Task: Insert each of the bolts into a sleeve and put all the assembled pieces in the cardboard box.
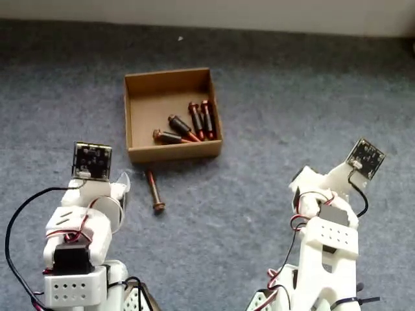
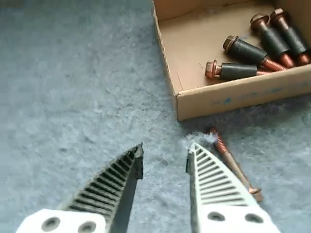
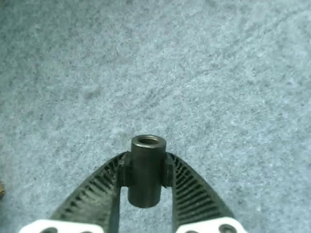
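With four assembled pieces (image 1: 179,124) in the box (image 1: 175,153), we are on the last pair: our right gripper (image 3: 146,156) clamps the sleeve (image 3: 146,174), and our left gripper (image 2: 165,150), jaws apart beside the bolt (image 2: 231,162) lying just outside the box, must next grasp it.

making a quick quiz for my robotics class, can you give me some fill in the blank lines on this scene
1. The cardboard box holds ____ assembled pieces.
2. The right claw is shut on a dark ____.
3. The left claw, near the bare bolt, is ____.
Missing words: four; sleeve; open.
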